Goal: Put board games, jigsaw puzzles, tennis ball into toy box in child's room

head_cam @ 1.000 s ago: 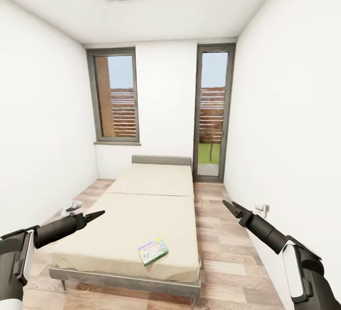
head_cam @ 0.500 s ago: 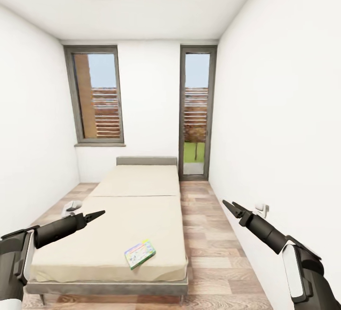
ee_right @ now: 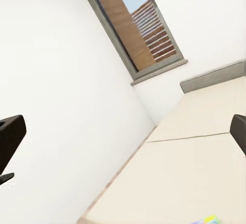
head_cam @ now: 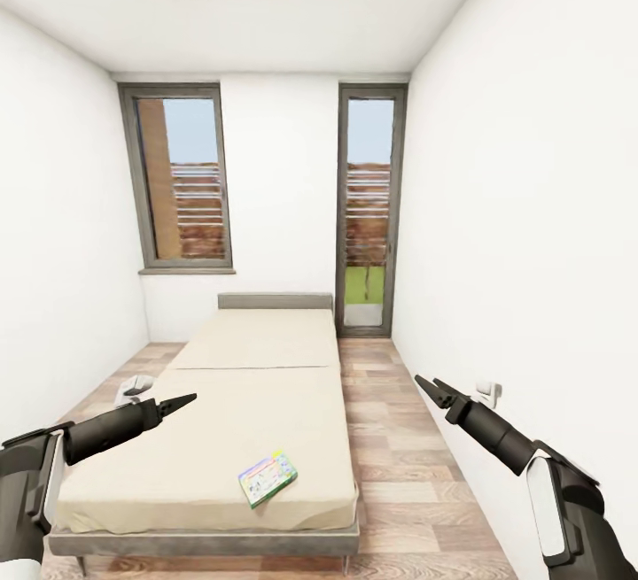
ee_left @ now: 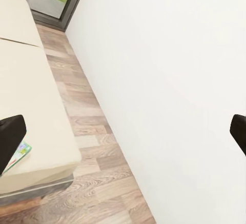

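One board game (head_cam: 267,478), a small white-and-green card box, lies flat on the bed (head_cam: 257,359) near its foot end. Its corner also shows at the mattress edge (ee_left: 21,151) and low in the right wrist view (ee_right: 207,220). The bed has two beige pads and a grey headboard. My left gripper (head_cam: 182,402) hovers open over the bed's near left side. My right gripper (head_cam: 425,385) hangs open above the floor to the right of the bed. Both are empty, well short of the box. The table and toy box are out of view.
A strip of wood floor (head_cam: 390,438) runs between the bed and the right wall. A small white piece by the left gripper is part of my left arm. A window (head_cam: 182,177) and a glass door (head_cam: 366,208) are in the far wall.
The camera has swung so the whole room sits further left in the picture than a second ago. The box, the bed and both arms keep their places.
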